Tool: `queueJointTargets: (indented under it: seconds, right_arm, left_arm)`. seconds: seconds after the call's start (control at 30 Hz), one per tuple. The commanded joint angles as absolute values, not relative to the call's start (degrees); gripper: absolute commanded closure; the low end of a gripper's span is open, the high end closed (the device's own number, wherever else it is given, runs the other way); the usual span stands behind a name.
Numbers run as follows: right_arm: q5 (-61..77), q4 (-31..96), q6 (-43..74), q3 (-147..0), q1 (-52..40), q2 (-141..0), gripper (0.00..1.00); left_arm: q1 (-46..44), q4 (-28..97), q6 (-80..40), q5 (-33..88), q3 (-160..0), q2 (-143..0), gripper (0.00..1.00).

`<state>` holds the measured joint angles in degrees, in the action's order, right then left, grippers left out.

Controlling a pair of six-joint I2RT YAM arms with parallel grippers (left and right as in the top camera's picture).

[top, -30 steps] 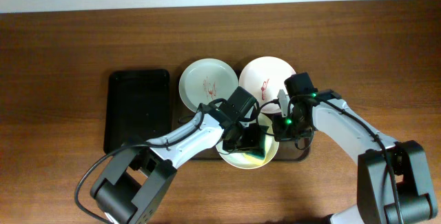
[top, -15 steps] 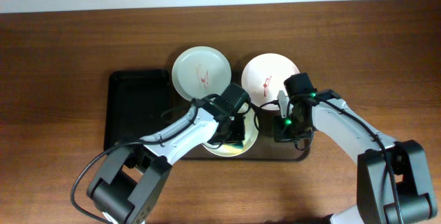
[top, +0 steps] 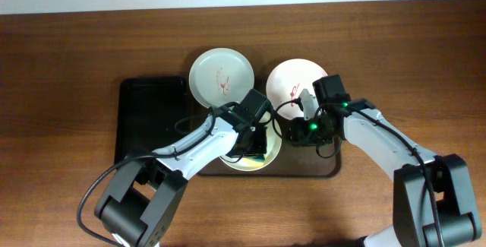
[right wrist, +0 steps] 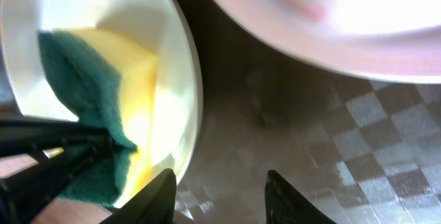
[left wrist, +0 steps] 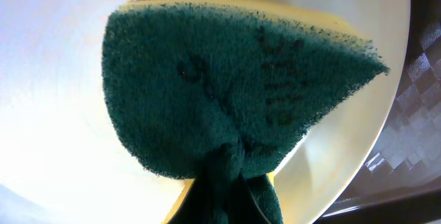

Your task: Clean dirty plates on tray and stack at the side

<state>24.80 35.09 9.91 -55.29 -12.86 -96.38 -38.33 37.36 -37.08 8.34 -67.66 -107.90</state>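
Note:
The white plate [top: 267, 158] lies at the front of the dark brown tray [top: 315, 166]. My left gripper [top: 254, 145] is shut on a yellow sponge with a green scouring face [left wrist: 227, 93] and presses it into that plate [left wrist: 55, 114]. The pale green plate [top: 221, 78] and the pinkish-white plate [top: 292, 83] sit at the back, each with a red smear. My right gripper [top: 292, 131] is open and empty, low over bare tray [right wrist: 331, 134]. It is just right of the white plate's rim [right wrist: 186, 65], with the pinkish-white plate [right wrist: 331, 24] ahead of it.
A smaller black tray [top: 150, 121] lies left of the brown tray, on the wooden table [top: 68, 87]. The two arms are close together over the tray's front half.
The white plate and my left gripper with the sponge slid left. The pale green plate shifted back and left. My right gripper moved left toward the white plate's rim.

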Motion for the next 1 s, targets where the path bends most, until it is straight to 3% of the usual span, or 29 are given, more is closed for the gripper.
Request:
queueJointTargets:
  seconds: [0.0,0.17,0.47,0.6,0.63,0.73,0.83,0.97]
  right_arm:
    - [26.3,33.5,12.4,-55.6,-13.4,-96.9,0.59]
    - [26.1,32.0,14.1,-55.5,-15.0,-96.9,0.6]
    - [24.0,29.3,30.8,-55.5,-15.4,-101.8,0.6]
    - [24.0,28.7,32.1,-55.5,-15.4,-104.7,0.62]
    - [24.0,28.7,32.1,-55.5,-15.4,-105.1,0.64]
    - [23.7,28.7,32.0,-55.5,-15.4,-105.3,0.85]
    - [23.6,28.7,32.0,-55.5,-15.4,-105.3,0.96]
    - [23.4,29.4,32.0,-55.5,-15.4,-105.3,0.96]
  left_arm:
    - [-37.8,38.4,-36.2,4.3,-66.2,-109.6,1.0]
    - [-37.8,38.4,-36.2,4.3,-66.2,-109.6,1.0]
    - [-37.8,38.4,-36.2,4.3,-66.2,-109.6,1.0]
    - [-37.8,38.4,-36.2,4.2,-66.2,-109.6,1.0]
    - [-37.8,38.4,-36.2,4.2,-66.2,-109.6,1.0]
    - [-37.8,38.4,-36.2,4.2,-66.2,-109.6,1.0]
    - [-37.8,38.4,-36.2,4.1,-66.2,-109.6,1.0]
    - [-37.5,38.4,-36.2,2.1,-66.2,-109.6,1.0]
